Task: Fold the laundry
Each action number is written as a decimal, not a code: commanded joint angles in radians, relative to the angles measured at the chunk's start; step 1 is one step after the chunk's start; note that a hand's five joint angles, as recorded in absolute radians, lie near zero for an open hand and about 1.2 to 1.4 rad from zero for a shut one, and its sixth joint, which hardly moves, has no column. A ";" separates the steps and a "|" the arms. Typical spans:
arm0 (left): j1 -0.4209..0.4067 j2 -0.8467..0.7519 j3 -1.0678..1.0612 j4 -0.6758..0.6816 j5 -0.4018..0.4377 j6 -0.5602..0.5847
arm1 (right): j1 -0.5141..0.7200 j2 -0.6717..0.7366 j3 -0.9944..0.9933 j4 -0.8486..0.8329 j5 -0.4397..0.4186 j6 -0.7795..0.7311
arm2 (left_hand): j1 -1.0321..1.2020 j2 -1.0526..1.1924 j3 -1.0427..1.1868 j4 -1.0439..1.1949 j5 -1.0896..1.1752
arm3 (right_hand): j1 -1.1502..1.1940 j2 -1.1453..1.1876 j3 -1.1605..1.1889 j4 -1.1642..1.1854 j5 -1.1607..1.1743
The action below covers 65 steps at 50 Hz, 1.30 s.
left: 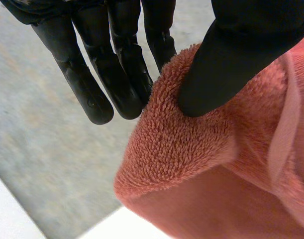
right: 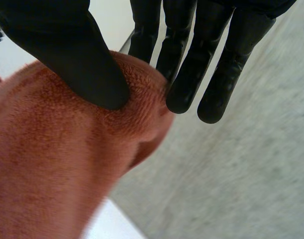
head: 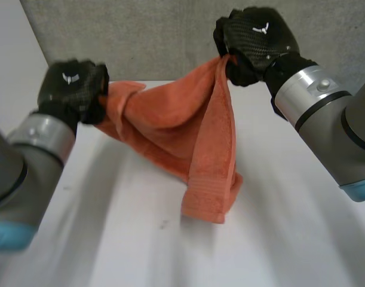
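Note:
An orange towel hangs between my two hands above the white table, with its lower end resting on the tabletop. My left hand holds the towel's left corner, and in the left wrist view its thumb presses the terry cloth against the fingers. My right hand is raised higher at the back and holds the other top corner. In the right wrist view its thumb pinches the towel against the fingers.
A grey wall stands right behind the table's far edge. The towel's hanging fold touches down near the middle of the table.

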 commanded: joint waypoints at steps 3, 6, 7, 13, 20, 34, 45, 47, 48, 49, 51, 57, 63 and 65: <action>-0.089 0.133 -0.405 -0.053 0.004 -0.029 | -0.008 0.085 0.082 0.215 -0.121 -0.114 | 0.327 0.200 0.206 0.201 0.263 | 0.418 0.225 0.222 0.209 0.244; -0.118 0.136 -0.457 -0.105 0.006 -0.037 | -0.010 0.094 0.118 0.261 -0.123 -0.217 | 0.327 0.200 0.206 0.201 0.263 | 0.418 0.225 0.222 0.209 0.244; -0.129 0.136 -0.463 -0.120 0.006 -0.038 | -0.010 0.099 0.122 0.270 -0.125 -0.242 | 0.327 0.200 0.206 0.201 0.263 | 0.418 0.225 0.222 0.209 0.244; -0.201 0.135 -0.442 -0.189 0.010 -0.034 | -0.002 0.116 0.151 0.298 -0.125 -0.343 | 0.281 0.153 0.160 0.155 0.217 | 0.418 0.225 0.222 0.209 0.244; -0.172 0.135 -0.330 -0.200 0.010 0.003 | -0.007 0.096 0.193 0.301 -0.196 -0.354 | -0.482 -0.609 -0.603 -0.608 -0.546 | 0.418 0.225 0.222 0.209 0.244; 0.018 -0.135 0.098 -0.191 0.269 0.035 | -0.040 -0.045 0.269 0.301 -0.405 -0.352 | -0.841 -0.969 -0.962 -0.967 -0.905 | 0.418 0.225 0.222 0.209 0.244; 0.017 -0.491 0.336 -0.343 0.499 -0.066 | -0.042 -0.076 0.296 0.299 -0.413 -0.355 | -0.835 -0.963 -0.956 -0.961 -0.899 | 0.418 0.225 0.222 0.209 0.244; 0.018 -0.519 0.344 -0.372 0.568 -0.071 | -0.042 -0.076 0.296 0.299 -0.413 -0.357 | -0.832 -0.960 -0.954 -0.958 -0.896 | 0.418 0.225 0.222 0.209 0.244; 0.018 -0.542 0.347 -0.390 0.629 -0.071 | -0.043 -0.076 0.296 0.299 -0.413 -0.357 | -0.829 -0.957 -0.951 -0.955 -0.893 | 0.418 0.225 0.222 0.209 0.244; 0.018 -0.551 0.347 -0.396 0.651 -0.071 | -0.044 -0.076 0.296 0.299 -0.413 -0.357 | -0.820 -0.948 -0.942 -0.947 -0.885 | 0.418 0.225 0.222 0.209 0.244; 0.020 -0.566 0.350 -0.398 0.687 -0.071 | -0.045 -0.073 0.296 0.298 -0.413 -0.357 | -0.779 -0.907 -0.901 -0.906 -0.844 | 0.418 0.225 0.222 0.209 0.244; 0.020 -0.599 0.381 -0.349 0.644 -0.088 | -0.045 -0.062 0.296 0.296 -0.405 -0.358 | 0.145 0.017 0.023 0.018 0.080 | 0.418 0.225 0.222 0.209 0.244; 0.020 -0.591 0.397 -0.208 0.575 -0.143 | -0.050 -0.001 0.262 0.275 -0.395 -0.358 | 0.327 0.200 0.206 0.201 0.263 | 0.418 0.225 0.222 0.209 0.244; 0.020 -0.577 0.471 -0.052 0.486 -0.164 | -0.070 0.071 0.158 0.238 -0.356 -0.357 | 0.327 0.200 0.206 0.201 0.263 | 0.418 0.225 0.222 0.209 0.244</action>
